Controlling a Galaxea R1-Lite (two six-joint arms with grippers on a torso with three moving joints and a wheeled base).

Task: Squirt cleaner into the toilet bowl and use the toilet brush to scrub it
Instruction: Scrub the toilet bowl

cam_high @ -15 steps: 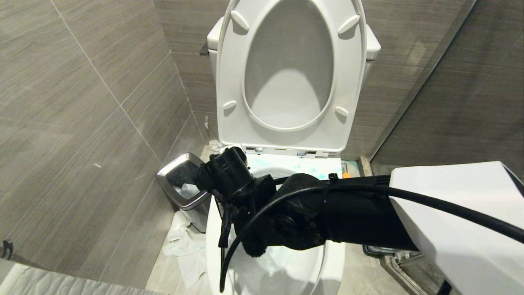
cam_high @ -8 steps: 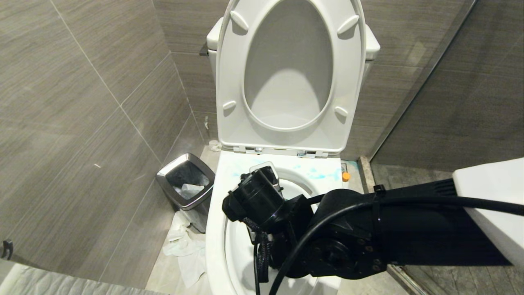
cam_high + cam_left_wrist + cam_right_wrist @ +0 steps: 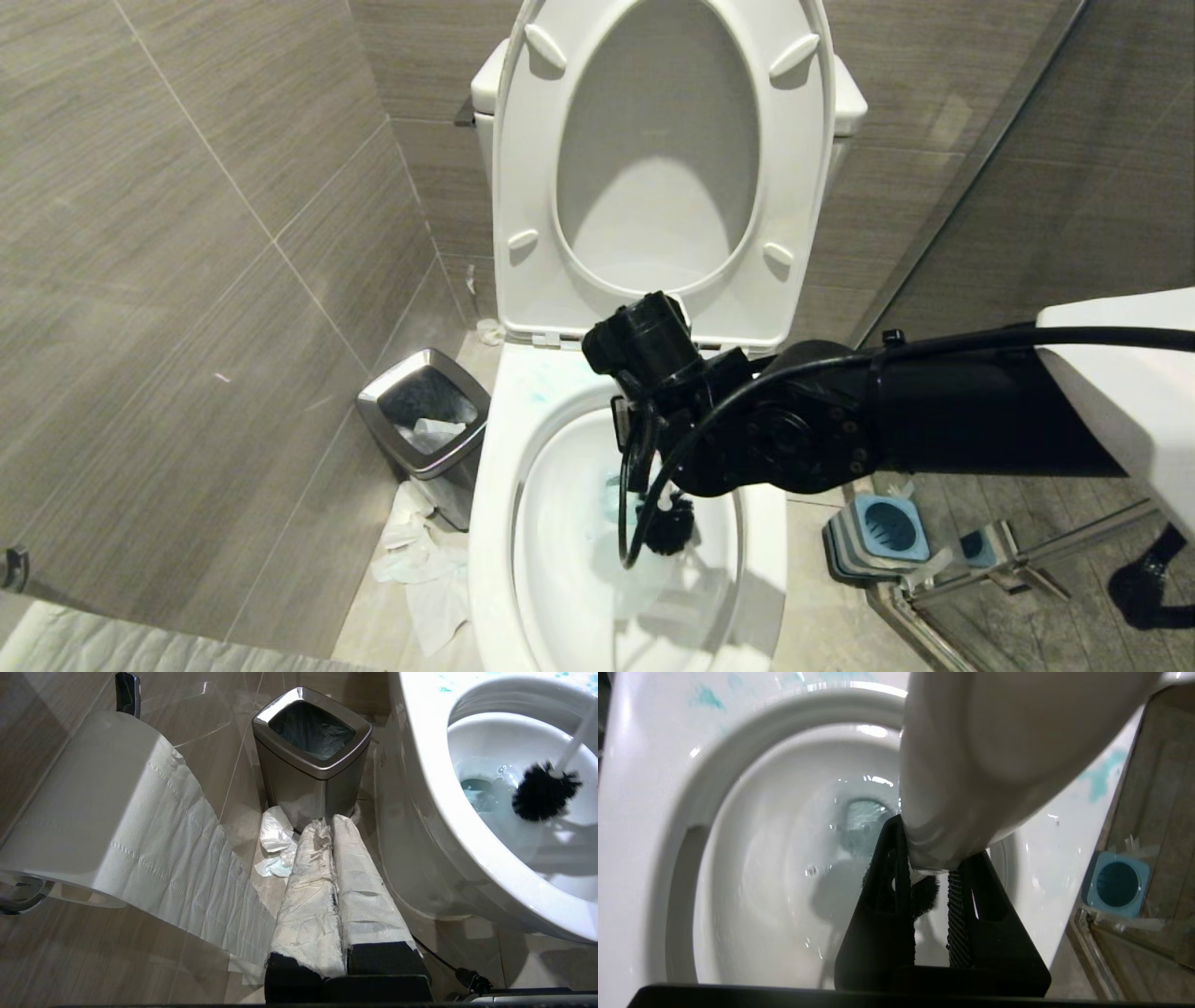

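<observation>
Right wrist view shows fingers [image 3: 924,884] clamping toilet brush [image 3: 999,742]; head view hides them.

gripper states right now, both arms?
Left gripper: closed, empty, parked beside the steel bin.
Right gripper: closed on the toilet brush handle, bristle head down in the toilet bowl.

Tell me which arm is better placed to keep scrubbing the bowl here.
The right. Its hand is shut on the toilet brush, whose bristle head sits inside the toilet bowl above the blue-tinted water. The left hand is shut, holds nothing, and sits low outside the bowl near the steel bin.
</observation>
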